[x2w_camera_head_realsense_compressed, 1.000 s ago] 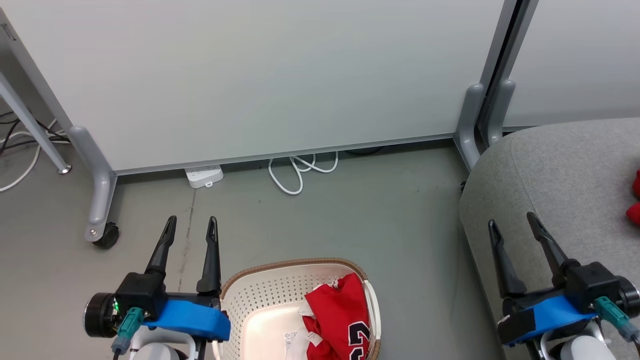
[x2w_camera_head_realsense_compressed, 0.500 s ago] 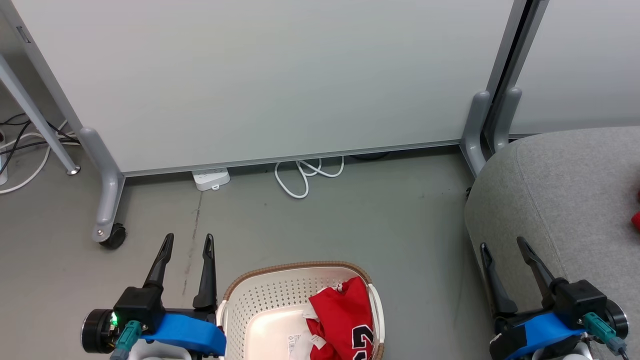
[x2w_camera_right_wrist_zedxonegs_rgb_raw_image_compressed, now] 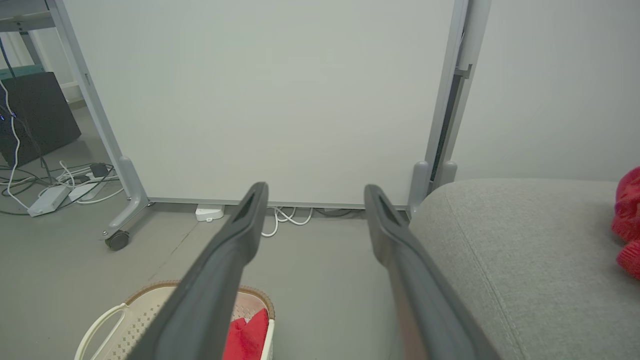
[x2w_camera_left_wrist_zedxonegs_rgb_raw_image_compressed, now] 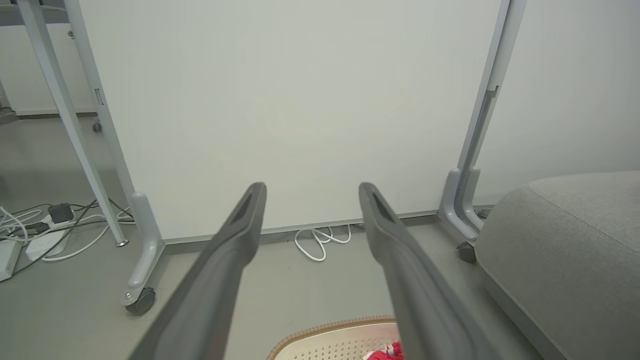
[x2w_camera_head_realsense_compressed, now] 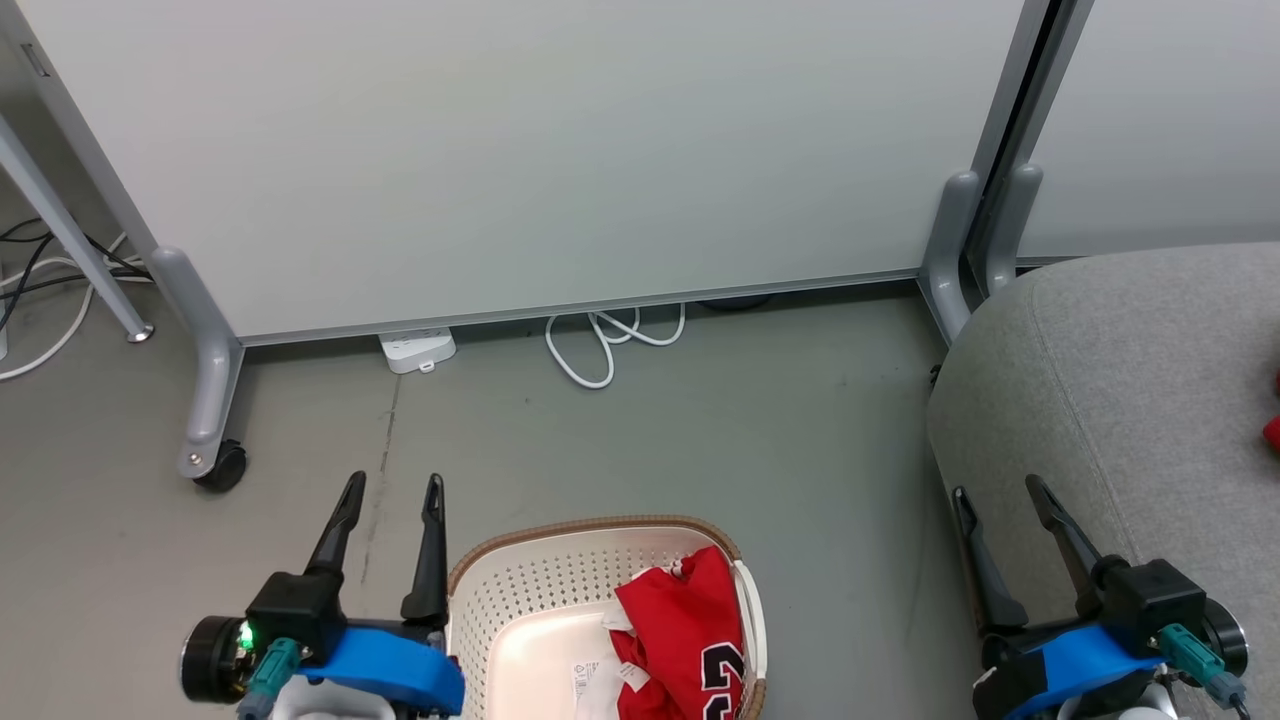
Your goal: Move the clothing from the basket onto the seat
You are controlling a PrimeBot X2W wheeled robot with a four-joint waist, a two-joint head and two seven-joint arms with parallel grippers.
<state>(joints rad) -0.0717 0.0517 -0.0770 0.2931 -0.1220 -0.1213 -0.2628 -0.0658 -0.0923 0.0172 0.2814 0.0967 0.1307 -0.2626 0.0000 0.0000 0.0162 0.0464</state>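
Two empty grippers are held spread wide, the left gripper (x2w_camera_head_realsense_compressed: 394,480) beside the basket (x2w_camera_head_realsense_compressed: 560,530), the right gripper (x2w_camera_head_realsense_compressed: 997,488) by the seat (x2w_camera_head_realsense_compressed: 1130,380) (presumably poised for a reach), while the clothing (x2w_camera_head_realsense_compressed: 690,640) is seen heaped against the basket's right wall.

On the grey floor (x2w_camera_head_realsense_compressed: 700,440), at the bottom edge, sits a cream perforated basket (x2w_camera_head_realsense_compressed: 560,585) with a brown woven rim. A red jersey (x2w_camera_head_realsense_compressed: 675,625) with black, white-edged numerals lies bunched against its right side. The left end effector (x2w_camera_head_realsense_compressed: 395,480) hangs just left of the basket, fingers spread apart. The right end effector (x2w_camera_head_realsense_compressed: 996,488), likewise spread, is at the near edge of the grey sofa (x2w_camera_head_realsense_compressed: 1130,380), where a scrap of red fabric (x2w_camera_head_realsense_compressed: 1272,432) shows at the frame's right edge. Behind stands a pale wheeled partition (x2w_camera_head_realsense_compressed: 520,150), a white cable (x2w_camera_head_realsense_compressed: 600,350) coiled at its foot
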